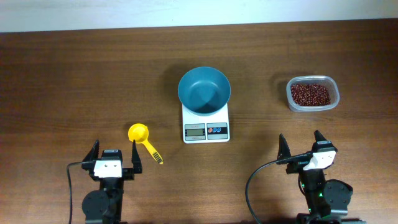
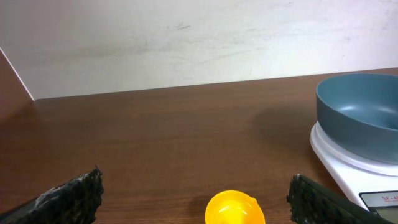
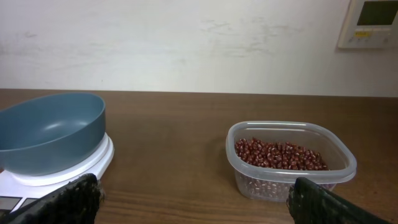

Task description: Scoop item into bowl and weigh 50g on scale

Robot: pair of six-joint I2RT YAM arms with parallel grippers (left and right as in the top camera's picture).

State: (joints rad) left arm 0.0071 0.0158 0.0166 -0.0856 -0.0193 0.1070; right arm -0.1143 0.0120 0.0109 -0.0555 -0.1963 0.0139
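The teal-blue bowl (image 1: 204, 91) stands empty on the white scale (image 1: 206, 129) at the table's middle; both also show in the left wrist view (image 2: 364, 115) (image 2: 348, 165) and the right wrist view (image 3: 50, 132) (image 3: 68, 168). The reddish-brown beans (image 1: 310, 94) fill a clear plastic tub (image 1: 313, 93) at the right (image 3: 280, 154). A yellow scoop (image 1: 142, 138) lies left of the scale (image 2: 235, 208). My left gripper (image 1: 114, 157) is open and empty just left of the scoop. My right gripper (image 1: 302, 148) is open and empty, near the front edge, in front of the tub.
The brown wooden table (image 1: 74, 81) runs back to a white wall (image 2: 186, 37). A wall thermostat (image 3: 372, 22) hangs at the upper right in the right wrist view. Black cables (image 1: 252, 186) loop near the arm bases.
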